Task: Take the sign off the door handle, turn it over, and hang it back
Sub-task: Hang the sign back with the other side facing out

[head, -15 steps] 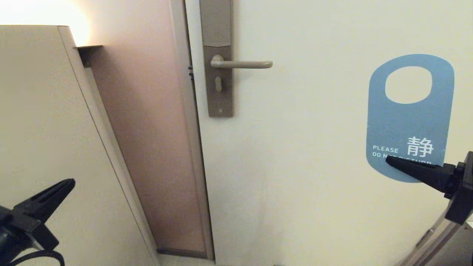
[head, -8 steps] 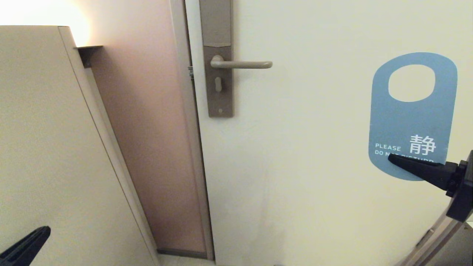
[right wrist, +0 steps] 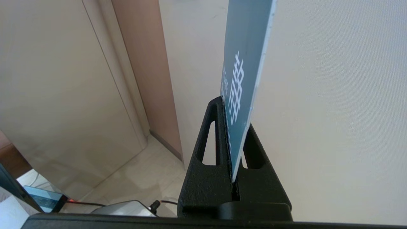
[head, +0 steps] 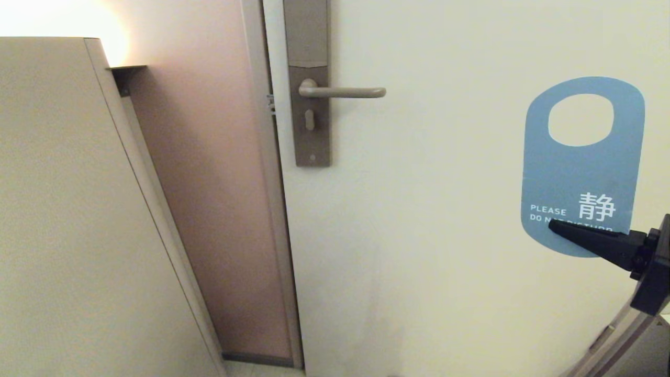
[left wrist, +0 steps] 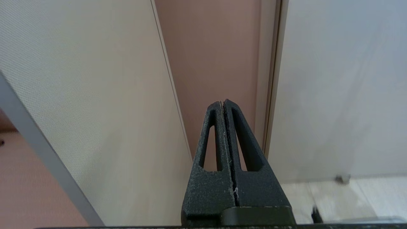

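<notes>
The blue sign point(head: 578, 173) with an oval hole and white lettering stands upright in front of the door, far right of the door handle point(head: 343, 92). My right gripper point(head: 557, 228) is shut on its lower end; the wrist view shows the sign point(right wrist: 244, 63) edge-on between the jaws of that gripper point(right wrist: 233, 113). The grey-beige handle sits bare on its lock plate point(head: 310, 84). My left gripper point(left wrist: 223, 103) is shut and empty, low beside the cabinet, out of the head view.
A beige cabinet panel point(head: 68, 209) stands at the left, with a pinkish wall strip point(head: 209, 183) between it and the cream door point(head: 445, 262). Cables and a device point(right wrist: 120, 208) lie on the floor below.
My left gripper has dropped down and out of the head view. The sign in my right gripper rose a little, then settled back to about the same place.
</notes>
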Available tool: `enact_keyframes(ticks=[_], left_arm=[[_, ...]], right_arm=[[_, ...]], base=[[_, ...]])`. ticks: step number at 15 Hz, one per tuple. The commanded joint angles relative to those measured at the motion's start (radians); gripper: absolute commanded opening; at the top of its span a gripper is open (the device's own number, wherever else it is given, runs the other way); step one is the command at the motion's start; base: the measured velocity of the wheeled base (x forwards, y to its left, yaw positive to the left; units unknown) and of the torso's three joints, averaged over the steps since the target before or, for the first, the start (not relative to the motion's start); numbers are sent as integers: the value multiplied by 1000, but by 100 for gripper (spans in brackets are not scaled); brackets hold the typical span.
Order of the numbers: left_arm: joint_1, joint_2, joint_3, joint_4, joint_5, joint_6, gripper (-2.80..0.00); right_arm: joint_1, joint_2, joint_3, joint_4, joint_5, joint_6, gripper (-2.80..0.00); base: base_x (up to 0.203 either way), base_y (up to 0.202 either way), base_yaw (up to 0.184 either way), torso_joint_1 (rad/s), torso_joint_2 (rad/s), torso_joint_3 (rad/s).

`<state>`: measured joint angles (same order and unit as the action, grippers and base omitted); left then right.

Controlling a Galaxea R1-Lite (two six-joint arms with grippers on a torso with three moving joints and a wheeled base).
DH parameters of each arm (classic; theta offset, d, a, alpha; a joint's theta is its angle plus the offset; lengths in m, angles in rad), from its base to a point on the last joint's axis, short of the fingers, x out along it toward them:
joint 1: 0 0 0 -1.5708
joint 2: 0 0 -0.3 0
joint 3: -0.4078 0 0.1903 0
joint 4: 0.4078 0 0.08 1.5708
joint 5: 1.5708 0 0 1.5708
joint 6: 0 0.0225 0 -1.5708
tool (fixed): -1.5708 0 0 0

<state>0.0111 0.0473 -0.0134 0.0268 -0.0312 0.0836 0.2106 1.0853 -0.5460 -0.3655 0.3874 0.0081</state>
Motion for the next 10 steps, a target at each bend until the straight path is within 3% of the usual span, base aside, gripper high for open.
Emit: enact_keyframes(ticks=[1, 10], left_arm=[[-2, -46, 0, 2, 1, -2, -280], [0, -46, 1, 2, 4, -33, -280]], right_arm=[[0, 12, -7, -3, 2, 1, -280], [1, 127, -135, -6, 2, -2, -280]], base=[[0, 0, 0, 0, 0, 0], [0, 0, 0, 0, 0, 0]])
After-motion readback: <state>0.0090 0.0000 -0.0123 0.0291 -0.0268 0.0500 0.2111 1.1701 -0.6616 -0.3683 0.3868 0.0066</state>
